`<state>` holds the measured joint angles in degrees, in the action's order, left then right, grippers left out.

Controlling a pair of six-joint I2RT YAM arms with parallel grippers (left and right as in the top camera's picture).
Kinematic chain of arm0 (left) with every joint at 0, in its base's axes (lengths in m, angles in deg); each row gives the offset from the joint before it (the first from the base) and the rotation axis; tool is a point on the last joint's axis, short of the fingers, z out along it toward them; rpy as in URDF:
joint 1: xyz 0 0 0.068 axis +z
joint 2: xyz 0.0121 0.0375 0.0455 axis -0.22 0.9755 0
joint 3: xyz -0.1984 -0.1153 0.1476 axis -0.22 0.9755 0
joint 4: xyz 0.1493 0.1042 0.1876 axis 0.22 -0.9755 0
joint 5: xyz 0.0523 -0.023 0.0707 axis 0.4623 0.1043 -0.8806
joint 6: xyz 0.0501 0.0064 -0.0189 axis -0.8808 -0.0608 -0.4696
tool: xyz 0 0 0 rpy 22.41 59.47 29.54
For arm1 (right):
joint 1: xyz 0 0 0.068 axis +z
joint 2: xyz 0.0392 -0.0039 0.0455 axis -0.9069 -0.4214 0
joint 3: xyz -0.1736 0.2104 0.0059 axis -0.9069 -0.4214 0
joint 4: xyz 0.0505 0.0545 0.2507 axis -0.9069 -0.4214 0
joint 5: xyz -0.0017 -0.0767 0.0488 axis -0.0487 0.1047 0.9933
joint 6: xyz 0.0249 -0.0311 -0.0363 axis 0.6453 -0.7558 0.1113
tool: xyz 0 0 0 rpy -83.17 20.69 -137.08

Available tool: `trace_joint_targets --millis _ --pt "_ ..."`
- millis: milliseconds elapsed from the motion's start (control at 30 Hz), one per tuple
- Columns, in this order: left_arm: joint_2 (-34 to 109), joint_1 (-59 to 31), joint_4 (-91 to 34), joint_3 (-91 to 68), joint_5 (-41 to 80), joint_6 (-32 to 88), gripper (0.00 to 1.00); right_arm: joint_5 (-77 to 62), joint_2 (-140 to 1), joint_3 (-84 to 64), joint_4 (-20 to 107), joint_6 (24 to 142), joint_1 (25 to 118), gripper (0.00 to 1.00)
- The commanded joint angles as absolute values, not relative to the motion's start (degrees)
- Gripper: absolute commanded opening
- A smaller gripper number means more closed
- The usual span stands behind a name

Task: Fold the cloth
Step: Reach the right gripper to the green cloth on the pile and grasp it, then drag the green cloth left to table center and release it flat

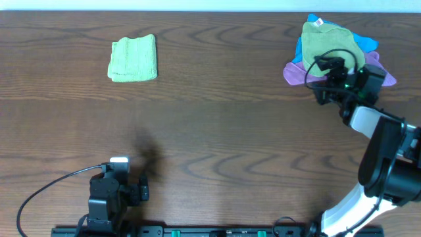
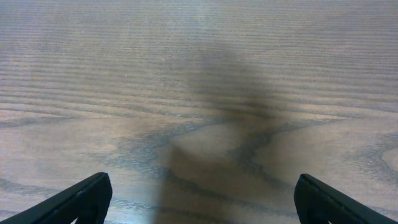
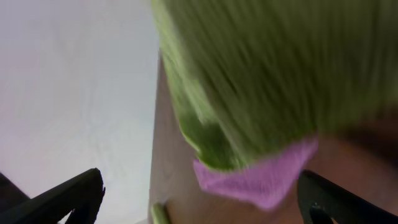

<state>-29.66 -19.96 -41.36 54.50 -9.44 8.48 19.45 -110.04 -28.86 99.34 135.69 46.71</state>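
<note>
no fold made yet, right arm out at the heap

nearest the base, the left arm sits tucked in low by the front edge of the dark brown wood-grain table (image 1: pixel 230 125), with the left gripper (image 2: pixel 203 186) pointing out across bare wood. its 2 fingers are spread wide and nothing lies between them. we judge this arm to be waiting.

further out on the right side, the right arm is stretched forward from its base, with its wrist reaching toward the far right corner. the right gripper (image 3: pixel 200 182) is spread fully too and has hold of nothing. its wrist view is smeared, but we can make out green pile filling the upper right and a purple edge below it, close ahead of the fingers. whether the tool touches the heap we cannot tell.

beyond it lies the task's thing: the light yellow-green, soft microfibre cloth (image 1: pixel 325 43), roughly square. it lies on top of a blue cloth (image 1: pixel 367 43) and a purple cloth (image 1: pixel 294 72), with its small white tag (image 1: pixel 318 23) at the far corner. it is not yet off the heap, so we judge the task to be at its start: picking up, laying flat and folding are all left. far off to the left, well apart, a small folded green cloth (image 1: pixel 133 58) lies alone.
</note>
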Motion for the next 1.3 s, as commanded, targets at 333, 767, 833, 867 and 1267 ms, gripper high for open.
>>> trace_joint_targets --millis 333,767,833,867,1267 --pt "-29.95 -20.17 -45.14 55.09 -9.59 7.65 0.95 12.95 -108.71 -28.42 100.82 126.44 44.78 0.55" --pt "-29.95 -20.17 -45.14 55.09 -9.59 7.65 0.95 8.8 -108.99 -28.4 104.15 126.05 45.29 0.01" --pt "-29.95 -20.17 -45.14 55.09 -9.59 7.65 0.95 10.9 -108.97 -27.98 106.68 126.03 46.33 0.01" --pt "-29.95 -20.17 -45.14 55.09 -9.59 7.65 0.95 12.54 -108.97 -27.09 107.86 126.03 47.25 0.01" --pt "-29.95 -20.17 -45.14 55.09 -9.59 7.65 0.95 21.83 -108.97 3.38 83.23 115.54 65.7 0.01"
